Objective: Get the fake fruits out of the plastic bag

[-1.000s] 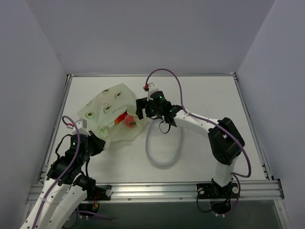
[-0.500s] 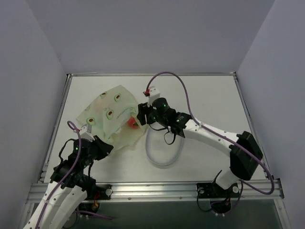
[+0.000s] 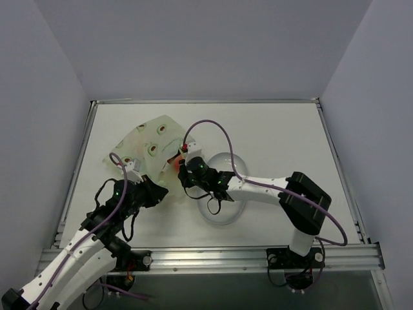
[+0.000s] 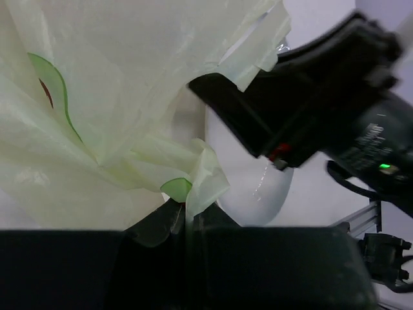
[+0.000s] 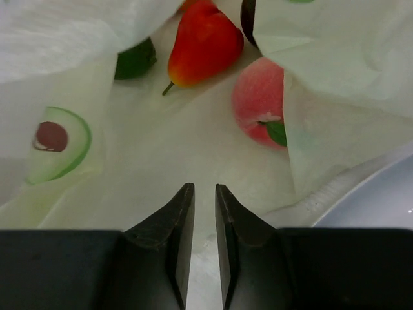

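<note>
White table (image 3: 290, 135), grey walls (image 3: 206, 45)

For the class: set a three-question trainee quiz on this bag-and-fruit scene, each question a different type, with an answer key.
1. True or false: the orange-red fruit already lies in the clear dish.
2. Which tool pinches the plastic bag? A) left tool B) right tool C) neither
3. Fill in: in the right wrist view, the fruit with a green leaf is coloured ____.
Key: 1 false, it lies on the bag film; 2 A; 3 pink.
</note>
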`<state>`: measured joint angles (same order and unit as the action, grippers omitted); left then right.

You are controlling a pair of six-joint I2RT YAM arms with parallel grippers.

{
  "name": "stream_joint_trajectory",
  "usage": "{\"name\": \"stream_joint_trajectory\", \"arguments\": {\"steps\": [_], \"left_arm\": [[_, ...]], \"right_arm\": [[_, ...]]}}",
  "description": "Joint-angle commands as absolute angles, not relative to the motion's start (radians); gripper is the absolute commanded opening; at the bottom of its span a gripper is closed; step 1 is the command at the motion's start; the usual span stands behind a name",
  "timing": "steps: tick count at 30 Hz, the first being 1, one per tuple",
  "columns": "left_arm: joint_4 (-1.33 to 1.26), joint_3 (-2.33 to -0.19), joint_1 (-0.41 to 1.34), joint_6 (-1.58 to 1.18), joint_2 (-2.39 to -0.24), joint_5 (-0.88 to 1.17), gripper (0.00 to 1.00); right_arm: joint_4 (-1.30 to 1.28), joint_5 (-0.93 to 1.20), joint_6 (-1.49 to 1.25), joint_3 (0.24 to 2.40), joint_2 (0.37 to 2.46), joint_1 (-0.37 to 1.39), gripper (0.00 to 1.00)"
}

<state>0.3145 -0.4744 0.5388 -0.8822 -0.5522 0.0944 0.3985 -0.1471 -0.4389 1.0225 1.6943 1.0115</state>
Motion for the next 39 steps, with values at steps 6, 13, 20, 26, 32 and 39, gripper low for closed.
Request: {"name": "stream_joint_trajectory", "arguments": {"steps": [6, 13, 20, 26, 32, 39], "left_arm": [[0.239, -0.537, 0.564, -0.871, -0.511, 0.058, 0.02], [0.218, -0.491, 0.58, -0.907, -0.489, 0.098, 0.02], [0.181, -0.497, 0.62, -0.919, -0.5, 0.104, 0.03], [0.184, -0.5, 0.635, -0.896, -0.526, 0.055, 0.02], [0.167, -0.482, 0.637, -0.913, -0.529, 0.06, 0.02], [0.235, -0.476, 0.638, -0.896, -0.502, 0.026, 0.02]], "right_arm": [[0.515, -0.225, -0.454, 1.166, 1.845, 0.956, 0.52], [0.468, -0.316, -0.419, 1.249, 1.94, 0.924, 0.81], [0.449, -0.371, -0.404, 1.234, 1.889, 0.963, 0.65], [0.494, -0.094, -0.448, 1.17, 1.801, 0.977, 0.55], [0.506, -0.08, -0.381, 1.299, 1.928, 0.934, 0.46], [0.416, -0.092, -0.29, 1.427, 2.04, 0.838, 0.61]]}}
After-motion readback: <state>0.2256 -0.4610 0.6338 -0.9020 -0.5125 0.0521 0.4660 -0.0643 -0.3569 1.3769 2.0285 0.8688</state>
